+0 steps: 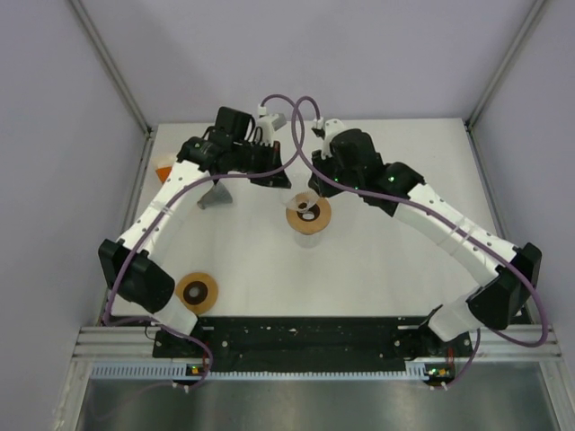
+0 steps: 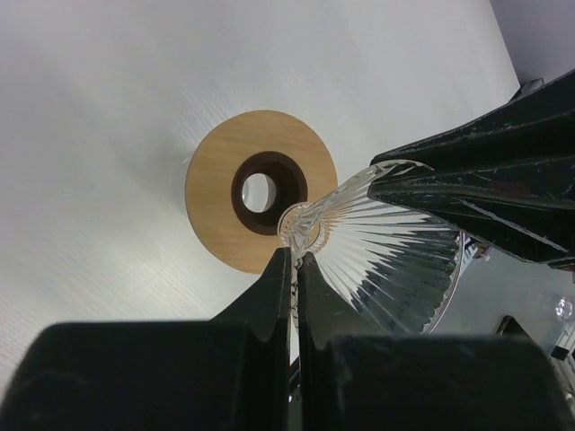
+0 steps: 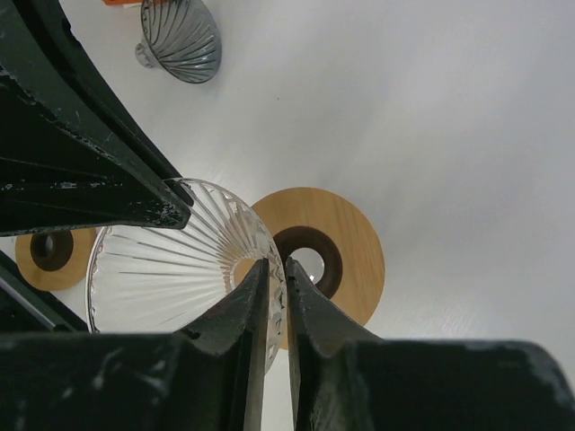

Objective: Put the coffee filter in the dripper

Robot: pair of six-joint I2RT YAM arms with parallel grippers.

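At mid-surface, dripper (image 2: pixel 386 251) held over a wooden ring (image 2: pixel 220 193), left jaws pinching it, right jaws clamped on its rim too

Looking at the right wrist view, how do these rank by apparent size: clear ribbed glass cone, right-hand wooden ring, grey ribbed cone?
1. Clear ribbed glass cone, closest to the camera.
2. Round wooden ring with dark hole.
3. Grey ribbed cone, farthest away, so true sizes stay unsure.
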